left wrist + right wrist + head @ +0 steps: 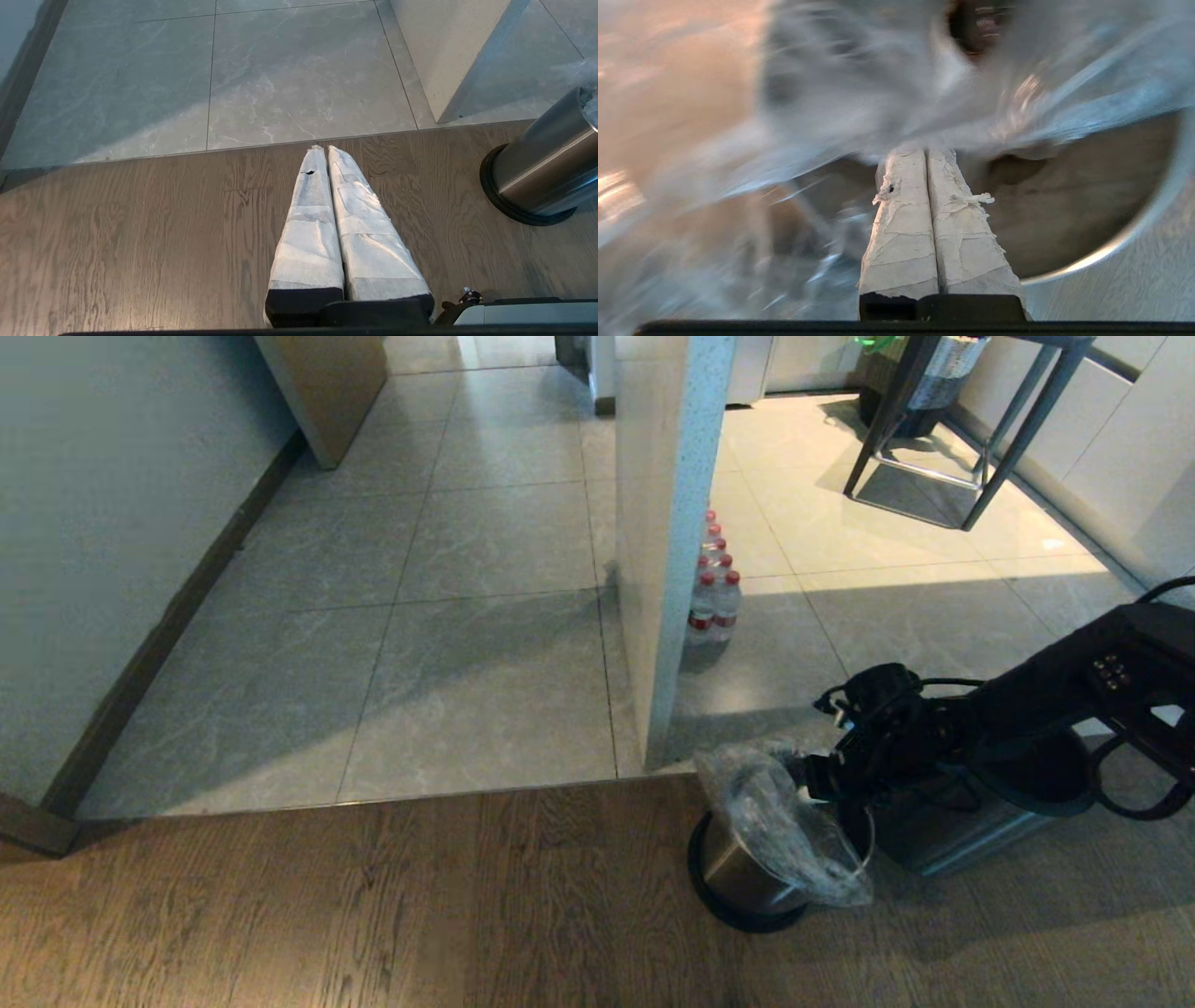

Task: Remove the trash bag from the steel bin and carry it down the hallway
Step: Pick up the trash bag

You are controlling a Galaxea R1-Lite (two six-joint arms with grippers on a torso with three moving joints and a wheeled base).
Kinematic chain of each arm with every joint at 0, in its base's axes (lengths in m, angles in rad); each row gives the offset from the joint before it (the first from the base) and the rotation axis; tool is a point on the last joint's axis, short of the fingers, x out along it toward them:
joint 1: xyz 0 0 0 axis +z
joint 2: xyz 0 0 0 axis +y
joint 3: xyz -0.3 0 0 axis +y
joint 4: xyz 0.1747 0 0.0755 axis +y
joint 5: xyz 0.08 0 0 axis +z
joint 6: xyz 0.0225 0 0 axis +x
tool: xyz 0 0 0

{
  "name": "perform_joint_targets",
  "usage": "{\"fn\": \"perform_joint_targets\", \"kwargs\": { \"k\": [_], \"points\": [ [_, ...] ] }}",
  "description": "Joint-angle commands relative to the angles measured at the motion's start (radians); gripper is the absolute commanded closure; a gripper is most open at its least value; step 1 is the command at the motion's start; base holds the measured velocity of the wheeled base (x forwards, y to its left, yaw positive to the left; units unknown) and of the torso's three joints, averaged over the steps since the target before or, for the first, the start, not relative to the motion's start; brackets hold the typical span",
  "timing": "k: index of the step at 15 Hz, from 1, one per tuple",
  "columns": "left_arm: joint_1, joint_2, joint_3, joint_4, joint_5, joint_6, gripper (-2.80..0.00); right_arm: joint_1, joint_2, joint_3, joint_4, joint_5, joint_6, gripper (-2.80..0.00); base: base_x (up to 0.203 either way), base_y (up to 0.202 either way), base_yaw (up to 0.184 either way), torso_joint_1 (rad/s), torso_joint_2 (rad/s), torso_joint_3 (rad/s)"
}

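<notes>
The steel bin [738, 882] stands on the wood-plank floor just short of the tiles, and it also shows in the left wrist view [546, 168]. The clear, crinkly trash bag [780, 821] rises out of its mouth and droops over the near rim. My right gripper [805, 775] reaches in from the right and is shut on the bag's upper edge. In the right wrist view the taped fingers [901, 224] are pressed together with blurred plastic [887, 102] at their tips. My left gripper [322, 148] hangs shut and empty over the wood floor. The hallway [467, 616] of grey marbled tiles runs ahead.
A second steel cylinder [952, 835] lies under my right arm. A white wall end [667, 523] splits the tiled floor, with a pack of red-capped water bottles [714, 602] beside it. A black-legged stool [971, 429] stands far right. A dark baseboard [177, 616] lines the left wall.
</notes>
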Motion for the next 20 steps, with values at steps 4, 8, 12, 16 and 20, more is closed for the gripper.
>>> {"fn": "perform_joint_targets", "kwargs": {
  "k": [4,8,12,16,20],
  "points": [
    [0.0,0.0,0.0,0.0,0.0,0.0,0.0,0.102,-0.062,0.034,0.009,-0.061,0.001,0.0,0.0,0.0,0.0,0.0,0.0,0.0],
    [0.0,0.0,0.0,0.0,0.0,0.0,0.0,0.121,-0.094,0.04,0.048,-0.111,-0.007,0.0,0.0,0.0,0.0,0.0,0.0,0.0],
    [0.0,-0.001,0.0,0.0,0.0,0.0,0.0,0.134,-0.149,0.103,0.077,-0.245,0.02,0.0,0.0,0.0,0.0,0.0,0.0,0.0],
    [0.0,0.0,0.0,0.0,0.0,0.0,0.0,0.133,-0.186,0.11,0.071,-0.247,0.027,0.0,0.0,0.0,0.0,0.0,0.0,0.0],
    [0.0,0.0,0.0,0.0,0.0,0.0,0.0,0.091,-0.255,0.179,0.069,-0.251,0.036,0.0,0.0,0.0,0.0,0.0,0.0,0.0]
  ]
}}
